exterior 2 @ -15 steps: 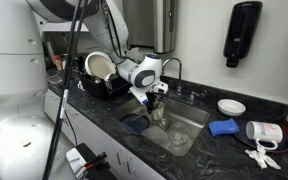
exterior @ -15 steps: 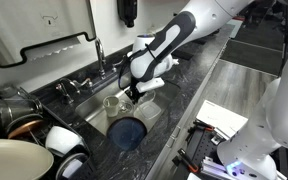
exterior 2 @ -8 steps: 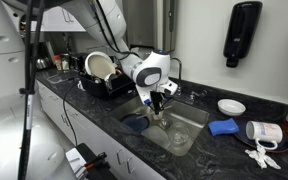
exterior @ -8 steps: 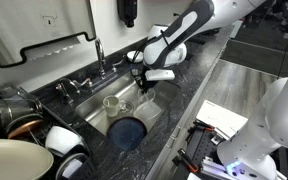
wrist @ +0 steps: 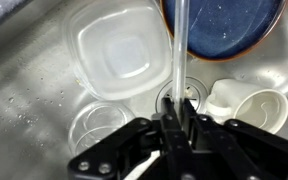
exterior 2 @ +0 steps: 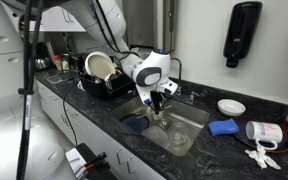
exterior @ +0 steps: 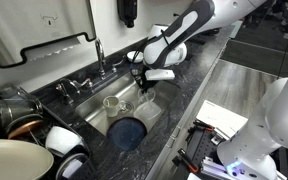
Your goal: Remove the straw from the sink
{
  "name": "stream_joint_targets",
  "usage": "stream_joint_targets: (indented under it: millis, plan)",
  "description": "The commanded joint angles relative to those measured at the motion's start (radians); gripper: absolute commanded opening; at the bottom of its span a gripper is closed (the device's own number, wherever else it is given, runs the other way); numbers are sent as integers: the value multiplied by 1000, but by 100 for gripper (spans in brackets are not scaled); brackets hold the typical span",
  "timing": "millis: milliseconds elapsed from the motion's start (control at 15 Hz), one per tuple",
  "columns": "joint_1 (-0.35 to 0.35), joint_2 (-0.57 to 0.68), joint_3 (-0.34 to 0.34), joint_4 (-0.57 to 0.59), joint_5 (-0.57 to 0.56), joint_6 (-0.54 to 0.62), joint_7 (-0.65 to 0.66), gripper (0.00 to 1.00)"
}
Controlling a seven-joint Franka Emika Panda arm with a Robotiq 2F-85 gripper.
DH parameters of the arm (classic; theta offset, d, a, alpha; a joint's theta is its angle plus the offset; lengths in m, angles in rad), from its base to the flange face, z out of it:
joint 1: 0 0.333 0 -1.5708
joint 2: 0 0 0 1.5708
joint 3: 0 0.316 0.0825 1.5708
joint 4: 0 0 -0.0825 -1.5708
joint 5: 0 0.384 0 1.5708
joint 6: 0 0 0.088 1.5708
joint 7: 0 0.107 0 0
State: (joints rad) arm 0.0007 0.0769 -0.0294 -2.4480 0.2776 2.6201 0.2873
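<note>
My hand (wrist: pixel 174 125) is clamped on the straw (wrist: pixel 180 50) above the sink (wrist: pixel 24 90). Below it, a clear tub (wrist: pixel 119 50) and a blue bowl (wrist: pixel 224 25) crowd the floor, with bare steel at the left.

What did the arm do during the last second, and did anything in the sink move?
A second ago the gripper was low in the sink. It then rose, and for the last half second it has hung there unmoved. In the wrist view it is shut on the clear straw. The blue dish and the clear container lie where they were.
</note>
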Motion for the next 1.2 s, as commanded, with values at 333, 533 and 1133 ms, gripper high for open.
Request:
stream_joint_targets:
  millis: [333, 533, 1133]
  plan:
    - [-36, -34, -42, -8, -18, -21, 87, 3]
    - [-58, -40, -70, -6, -8, -35, 142, 3]
    - [-201, -71, -199, -3, 116, -172, 118, 3]
